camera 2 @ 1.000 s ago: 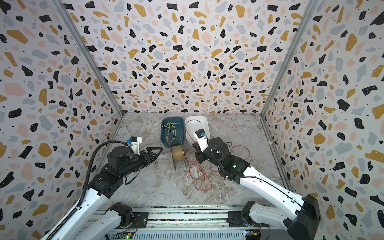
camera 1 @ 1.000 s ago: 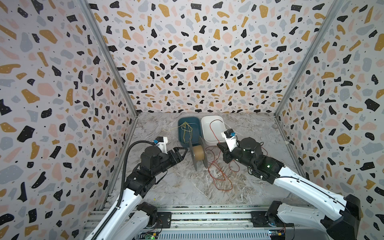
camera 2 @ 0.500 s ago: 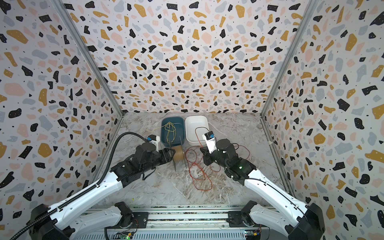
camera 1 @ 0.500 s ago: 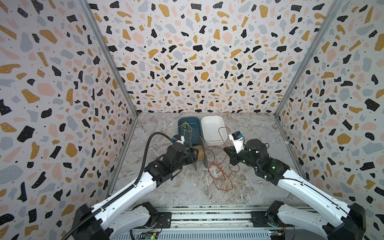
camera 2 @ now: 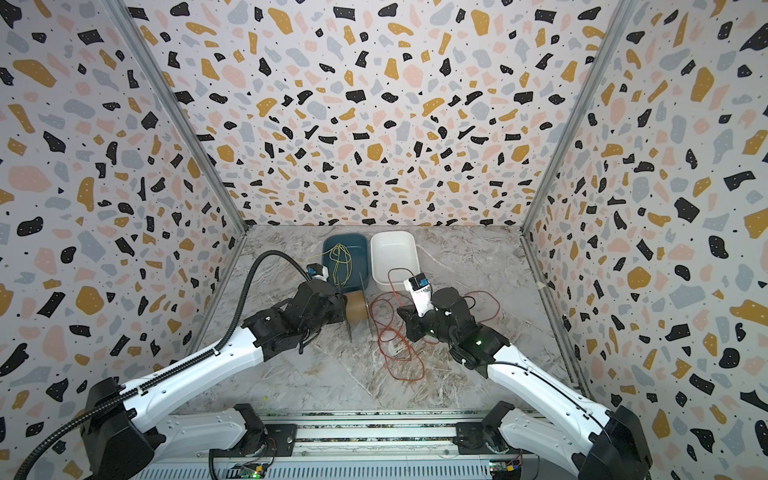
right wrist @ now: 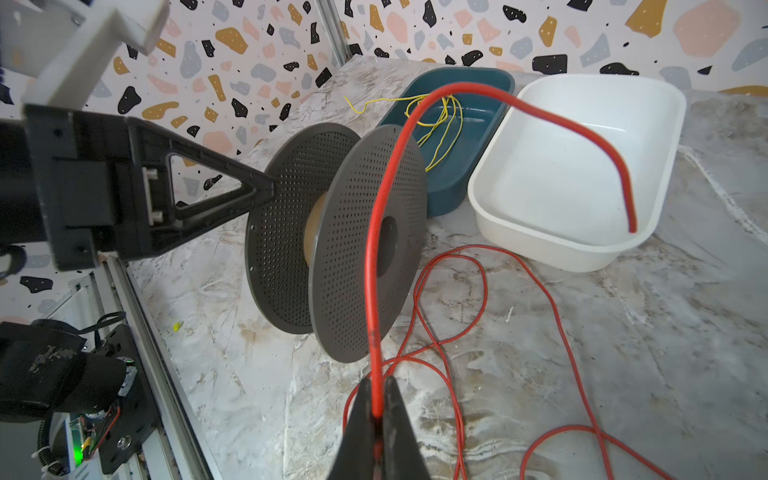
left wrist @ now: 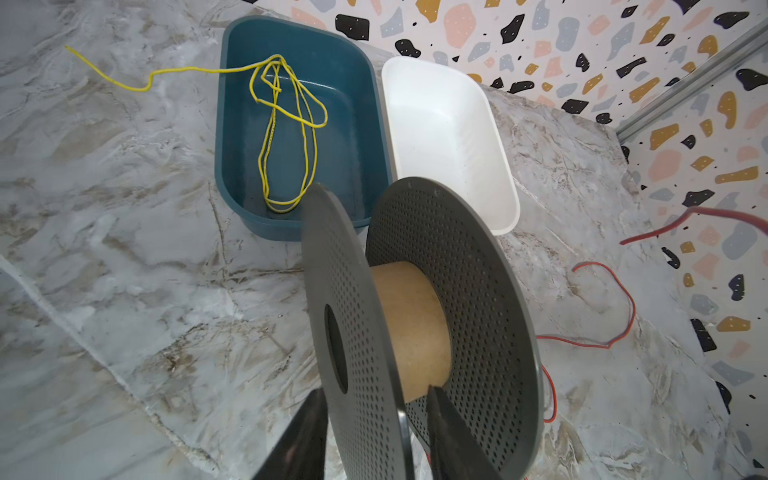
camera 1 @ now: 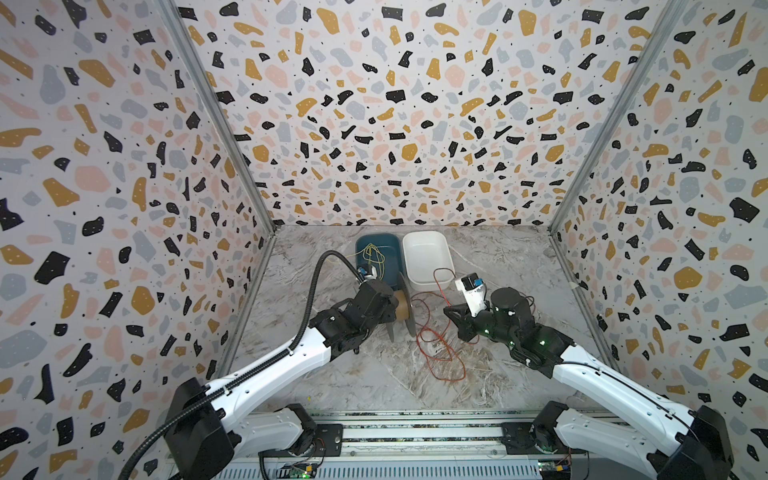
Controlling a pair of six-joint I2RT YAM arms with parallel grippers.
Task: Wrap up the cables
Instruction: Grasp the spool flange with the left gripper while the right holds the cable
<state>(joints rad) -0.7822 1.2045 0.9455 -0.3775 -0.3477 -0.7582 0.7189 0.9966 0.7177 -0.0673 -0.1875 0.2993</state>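
Right of the grey perforated cardboard-cored spool [camera 1: 402, 305], the right gripper's [right wrist: 377, 382] jaws pinch the thin red cable [right wrist: 370, 266], whose loops lie on the marble worktop [camera 1: 374, 386]; the left gripper's [left wrist: 374, 390] jaws straddle 1 flange, narrowly apart.

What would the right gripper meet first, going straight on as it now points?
Probably the grey spool, at its nearer disc. The right gripper, shut on the red cable, points at it; nothing else seems between.
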